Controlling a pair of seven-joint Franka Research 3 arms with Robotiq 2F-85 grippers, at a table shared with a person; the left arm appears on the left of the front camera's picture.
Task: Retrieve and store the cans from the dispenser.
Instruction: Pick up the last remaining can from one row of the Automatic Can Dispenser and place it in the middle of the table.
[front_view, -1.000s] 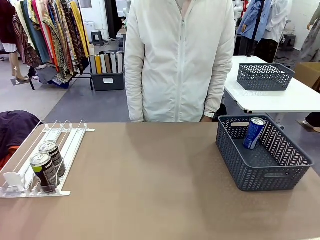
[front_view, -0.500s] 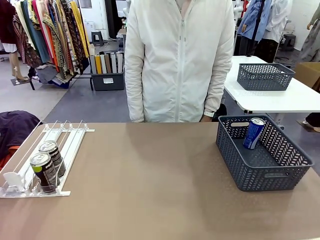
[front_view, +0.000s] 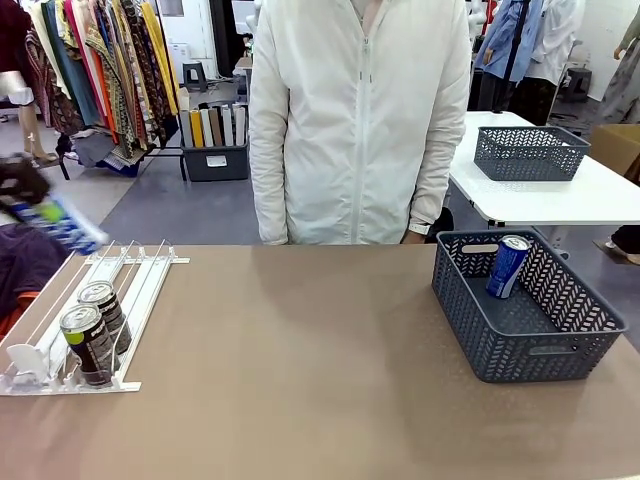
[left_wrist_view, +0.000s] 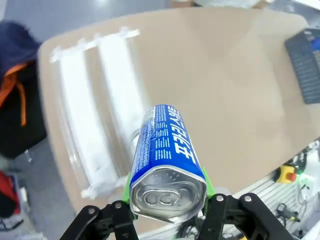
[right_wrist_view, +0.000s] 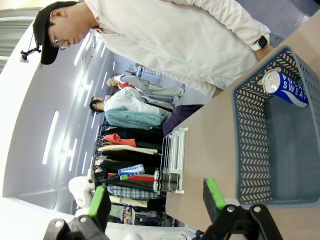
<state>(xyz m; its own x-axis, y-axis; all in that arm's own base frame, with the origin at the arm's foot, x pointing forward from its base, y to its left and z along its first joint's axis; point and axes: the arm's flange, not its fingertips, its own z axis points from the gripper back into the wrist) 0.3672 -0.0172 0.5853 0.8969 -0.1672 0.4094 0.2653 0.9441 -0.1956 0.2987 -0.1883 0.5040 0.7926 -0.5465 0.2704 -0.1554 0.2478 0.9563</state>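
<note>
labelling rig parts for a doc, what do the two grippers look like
The left gripper and right gripper match. Each is built from black linked bars with round grey bolt heads at the joints, and its two fingers are tipped with bright green pads.

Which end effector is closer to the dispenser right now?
Left. The left end effector, shut on a blue can, hangs just off the dispenser's outer side; the right end effector, open, is across the table by the grey basket.
</note>
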